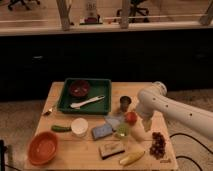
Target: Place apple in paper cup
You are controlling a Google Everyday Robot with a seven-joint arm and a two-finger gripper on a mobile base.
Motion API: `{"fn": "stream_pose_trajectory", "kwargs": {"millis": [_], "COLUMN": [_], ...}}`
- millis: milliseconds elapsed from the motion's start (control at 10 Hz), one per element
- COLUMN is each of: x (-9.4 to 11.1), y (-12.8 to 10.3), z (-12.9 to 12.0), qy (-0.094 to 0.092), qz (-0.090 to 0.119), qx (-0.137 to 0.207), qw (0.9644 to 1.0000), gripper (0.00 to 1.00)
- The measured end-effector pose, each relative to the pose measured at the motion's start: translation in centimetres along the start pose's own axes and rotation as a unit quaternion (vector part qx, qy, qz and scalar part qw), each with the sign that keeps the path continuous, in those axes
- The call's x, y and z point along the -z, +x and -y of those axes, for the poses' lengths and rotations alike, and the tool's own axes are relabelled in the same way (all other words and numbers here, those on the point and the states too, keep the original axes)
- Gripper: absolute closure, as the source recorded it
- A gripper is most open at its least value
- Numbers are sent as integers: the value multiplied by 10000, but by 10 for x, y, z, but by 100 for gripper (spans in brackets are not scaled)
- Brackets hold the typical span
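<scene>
Now my gripper (pixel 146 123) hangs low over the wooden table (pixel 80 156), just right of the apple (pixel 131 118); I cannot tell whether it is spread or closed. The apple rests on the table near its middle. The paper cup (pixel 79 126) stands well apart to the left, beside a green cucumber (pixel 60 128).

wooden table (pixel 86 153) | green tray (pixel 101 90), orange bowl (pixel 43 148), paper cup (pixel 79 126), apple (pixel 131 118), grapes (pixel 158 144) | jaws beside apple
</scene>
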Motion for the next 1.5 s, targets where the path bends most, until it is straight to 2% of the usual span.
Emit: {"fn": "stream_pose_trajectory", "kwargs": {"millis": [600, 1000, 1500], "x": [-9, -10, -11], "y": [-2, -3, -6], "z": [11, 19, 27], "qy": [145, 200, 178], "qz": [255, 319, 369], "qx": [320, 434, 574], "qw": [9991, 9983, 9975], "gripper": [20, 20, 20]}}
